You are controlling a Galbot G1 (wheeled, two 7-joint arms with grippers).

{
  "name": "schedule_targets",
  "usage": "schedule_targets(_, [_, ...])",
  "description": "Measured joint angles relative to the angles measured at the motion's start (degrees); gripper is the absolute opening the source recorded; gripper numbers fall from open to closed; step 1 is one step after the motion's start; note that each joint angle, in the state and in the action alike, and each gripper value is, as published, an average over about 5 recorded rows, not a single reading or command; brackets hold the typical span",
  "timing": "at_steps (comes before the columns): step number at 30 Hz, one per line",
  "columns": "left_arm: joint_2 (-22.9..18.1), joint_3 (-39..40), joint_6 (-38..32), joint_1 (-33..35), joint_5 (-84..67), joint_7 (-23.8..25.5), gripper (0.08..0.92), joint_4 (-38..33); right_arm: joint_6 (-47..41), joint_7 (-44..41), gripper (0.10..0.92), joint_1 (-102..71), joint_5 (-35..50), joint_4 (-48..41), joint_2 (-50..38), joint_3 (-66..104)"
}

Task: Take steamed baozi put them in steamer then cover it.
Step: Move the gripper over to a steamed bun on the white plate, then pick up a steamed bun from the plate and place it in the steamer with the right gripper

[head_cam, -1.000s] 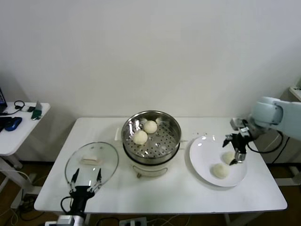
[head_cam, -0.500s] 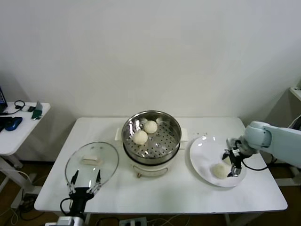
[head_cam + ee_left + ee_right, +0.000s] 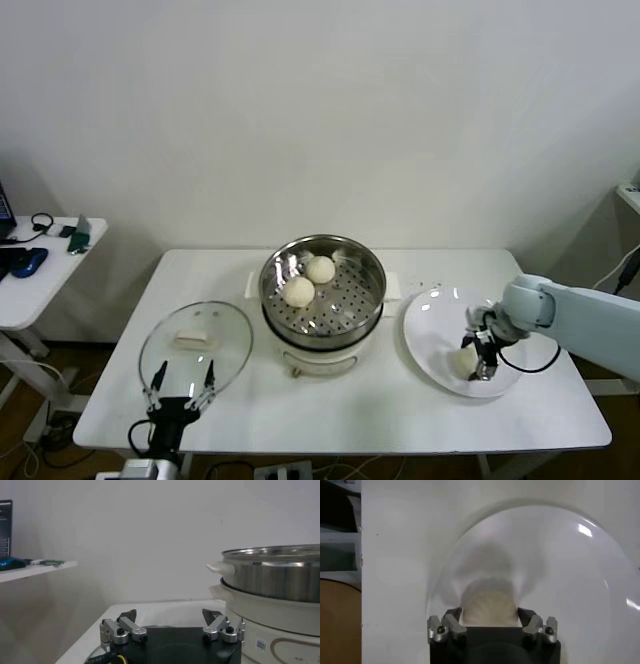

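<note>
Left gripper (image 3: pixel 181 383) idling at the near table edge, fingers apart, by the cover (image 3: pixel 195 345). Right gripper (image 3: pixel 475 358) straddling a baozi (image 3: pixel 488 608) on the plate (image 3: pixel 430 318), fingers spread, not clamped. Should be closing gently, centered. Steamer (image 3: pixel 322 283) holding two.

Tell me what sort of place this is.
Probably a lab or office room set up as a test kitchen, not a real one: a bare white table against a blank wall, an electric steamer on it, and a side desk holding a mouse and cables.
</note>
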Motion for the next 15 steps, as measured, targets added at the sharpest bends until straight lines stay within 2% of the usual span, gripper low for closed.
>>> schedule_targets(7, [-0.13,0.03,-0.02,0.32,0.09,-0.04,0.823,-0.49,1.93,-1.88,0.687,4.62,0.46,0.63,0.53,-2.78])
schedule_targets(15, [-0.82,0.54,0.03,0.24,0.83,-0.04,0.823,-0.88,7.57,-5.91,0.687,19.70,2.66,2.16,3.94,-11.17])
